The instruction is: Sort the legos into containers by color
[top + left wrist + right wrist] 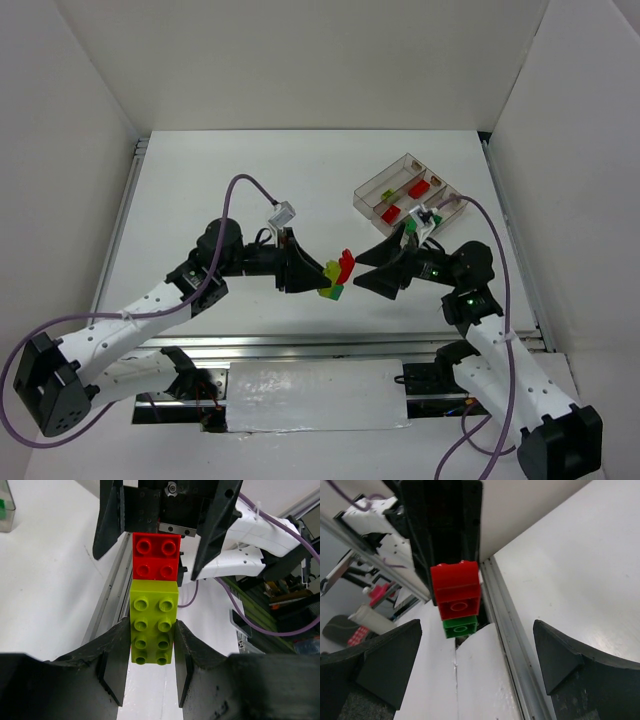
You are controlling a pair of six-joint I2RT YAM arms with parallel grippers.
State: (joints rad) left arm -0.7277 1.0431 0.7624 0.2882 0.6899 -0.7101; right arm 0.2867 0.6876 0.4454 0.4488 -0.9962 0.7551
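Note:
My left gripper (320, 276) is shut on a stack of legos held above the table. In the left wrist view its fingers (116, 650) clamp a yellow-green brick (153, 622) with a red brick (156, 556) stuck on its far end. In the top view the yellow-green brick (331, 269), the red brick (347, 262) and a green brick (333, 292) show together. My right gripper (359, 271) is open, facing the stack and close to it. In the right wrist view (477, 645) the red brick (456, 591) and the green brick (460, 625) hang ahead between its wide-apart fingers, untouched. The containers (372, 190) sit at the back right.
Red bricks (418, 187) lie in the containers, and a green piece (410, 226) shows by the right wrist. A clear tray corner with green in it (4, 507) is at the far left of the left wrist view. A metal rail (300, 345) runs along the near edge.

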